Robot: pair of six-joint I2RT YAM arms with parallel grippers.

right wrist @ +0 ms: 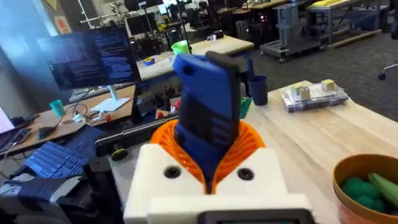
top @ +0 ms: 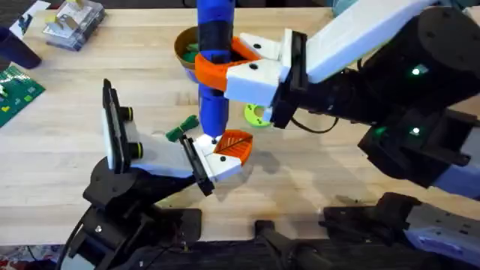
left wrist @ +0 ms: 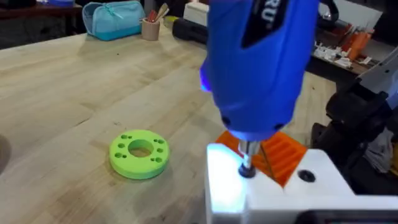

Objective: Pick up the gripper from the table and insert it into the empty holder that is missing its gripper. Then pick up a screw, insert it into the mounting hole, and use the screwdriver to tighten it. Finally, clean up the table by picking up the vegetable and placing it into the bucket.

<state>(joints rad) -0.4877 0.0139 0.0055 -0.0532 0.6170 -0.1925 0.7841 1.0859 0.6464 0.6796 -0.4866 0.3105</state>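
My right gripper is shut on the blue screwdriver, which it holds upright. In the right wrist view the screwdriver sits between the orange pads. Its metal tip presses into a hole on the white holder, whose top is lit by the driver's lamp. The orange gripper stands in that holder, which is carried at the end of my left arm and backed by a slanted black plate. A dark-green vegetable lies on the table beside it. The bucket stands behind the screwdriver with green pieces inside. The screw is hidden under the tip.
A light-green ring with holes lies right of the screwdriver. A tall black plate with yellow-ringed knobs stands to the left. A clear box and a green circuit board are at the far left.
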